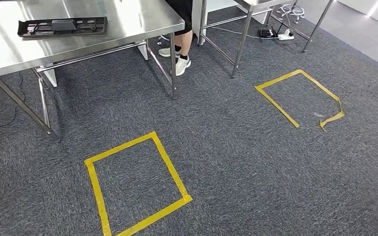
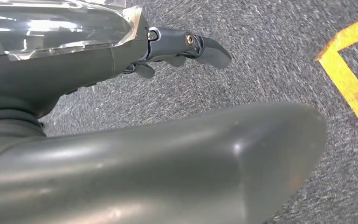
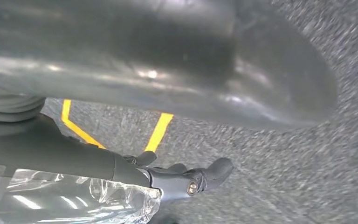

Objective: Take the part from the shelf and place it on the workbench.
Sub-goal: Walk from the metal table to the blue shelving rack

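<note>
in the head view, a brushed steel workbench (image 1: 128, 19) with thin tubular legs stands on coarse dark grey carpet (image 1: 226, 147). on its top lies the part (image 1: 62, 26), a long, flat, black plastic tray-like piece with a raised block at its middle, well in from the bench's near edge. just past the bench's far corner stand a person's legs (image 1: 182, 49) in white shoes. on the carpet in front of the bench is a closed rectangle of yellow tape (image 1: 137, 187); farther from the bench, an open-sided yellow tape outline (image 1: 300, 96) with a loose, curled end. beyond the bench, a second steel table (image 1: 246, 19) has cables and a power strip (image 1: 275, 33) beneath it. the left wrist view shows the left hand (image 2: 186, 49) over the carpet, away from the bench: smooth thick grey thumb, darker jointed fingers extended and apart, grasping nothing, crinkled clear film over the wrist. the right wrist view shows the right hand (image 3: 182, 177) likewise, fingers loosely spread and empty, yellow tape behind it.
</note>
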Controlling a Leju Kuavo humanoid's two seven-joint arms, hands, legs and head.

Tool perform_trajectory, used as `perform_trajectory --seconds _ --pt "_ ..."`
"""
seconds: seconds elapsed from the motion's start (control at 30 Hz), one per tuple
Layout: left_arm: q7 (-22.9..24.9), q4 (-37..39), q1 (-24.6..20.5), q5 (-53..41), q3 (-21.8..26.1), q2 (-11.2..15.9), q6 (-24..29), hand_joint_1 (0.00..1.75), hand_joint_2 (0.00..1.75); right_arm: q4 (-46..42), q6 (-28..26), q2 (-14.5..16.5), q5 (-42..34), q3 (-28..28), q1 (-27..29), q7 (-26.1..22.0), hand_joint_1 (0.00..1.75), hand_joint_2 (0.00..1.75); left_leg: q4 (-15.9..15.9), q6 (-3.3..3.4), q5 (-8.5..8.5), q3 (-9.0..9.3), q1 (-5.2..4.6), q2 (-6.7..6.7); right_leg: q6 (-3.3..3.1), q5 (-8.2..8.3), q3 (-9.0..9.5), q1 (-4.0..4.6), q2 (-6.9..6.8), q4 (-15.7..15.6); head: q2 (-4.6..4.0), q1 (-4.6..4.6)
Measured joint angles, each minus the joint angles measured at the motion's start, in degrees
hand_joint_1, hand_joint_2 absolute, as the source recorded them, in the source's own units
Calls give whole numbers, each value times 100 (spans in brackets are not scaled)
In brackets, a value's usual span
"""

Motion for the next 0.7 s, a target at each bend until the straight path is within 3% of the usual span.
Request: perform_trajectory --seconds 0.07,0.13,0.2,0.27,0.3,0.37,0.43,0.47,0.5,0.57,0.6,0.67,0.7 --pt "1 0 -8 -1 0 -4 -2 0 0 0 -1 -2 3 -11 -11 0 0 0 8 -41 -22 25 -19 87 65 272 448 1 -221 -809 0 16" --pt "3 0 -18 -1 0 -3 -2 0 0 0 -4 2 6 -24 -25 0 0 0 11 -106 -50 63 -56 162 12 393 648 31 -356 -1191 0 14" --pt "9 0 -31 -1 -1 -7 -2 0 0 0 -9 4 5 -39 -23 0 0 0 -6 -170 -63 103 -58 241 -83 413 628 51 -271 -1205 0 -4" --pt "13 0 -44 -1 -2 -11 -2 0 0 0 -14 10 3 -54 -16 0 0 0 89 -238 -161 81 -24 163 -167 440 637 7 -171 -1218 0 -12" --pt "14 0 -46 -2 -2 -12 -2 0 0 -1 -16 11 4 -60 -18 0 0 0 278 -263 -297 2 -11 57 -212 457 646 -18 -124 -1225 0 -21" --pt "18 0 -36 -4 -2 -11 -2 0 0 -1 -19 11 2 -70 -26 -4 0 0 984 -281 -693 -317 0 -183 -272 474 641 -19 -28 -1226 0 -36" --pt "34 0 -20 -14 -2 -5 -2 0 0 0 -19 9 -7 -80 -26 -15 0 0 1596 -281 -898 -627 1 -265 -291 480 633 1 83 -1222 0 -43" --pt "43 0 -14 -23 -2 -2 -1 0 0 0 -19 10 -11 -85 -21 -24 0 0 1627 -275 -831 -661 2 -276 -294 481 634 8 144 -1219 0 -44" --pt "50 0 -11 -31 -2 -1 -1 0 0 0 -19 10 -14 -87 -18 -31 0 0 1438 -268 -662 -590 7 -290 -293 480 640 9 207 -1215 0 -45" --pt "61 0 -9 -42 -2 1 3 0 0 0 -17 10 -15 -91 -21 -43 0 0 689 -249 -253 -256 33 -446 -280 475 647 15 331 -1199 0 -47" --pt "66 0 -8 -43 -2 1 8 0 0 -1 -17 7 -14 -92 -27 -46 0 0 376 -242 -133 -119 47 -548 -260 470 634 30 387 -1185 0 -45" --pt "73 0 -2 -44 -2 -2 24 0 0 -2 -15 -4 -10 -95 -29 -53 0 0 117 -215 -86 -19 38 -670 -189 478 585 41 479 -1175 0 -43" --pt "75 0 4 -45 -2 -4 34 0 0 -2 -13 -11 -8 -97 -22 -55 0 0 104 -187 -75 -22 21 -625 -149 491 549 38 527 -1184 0 -44"
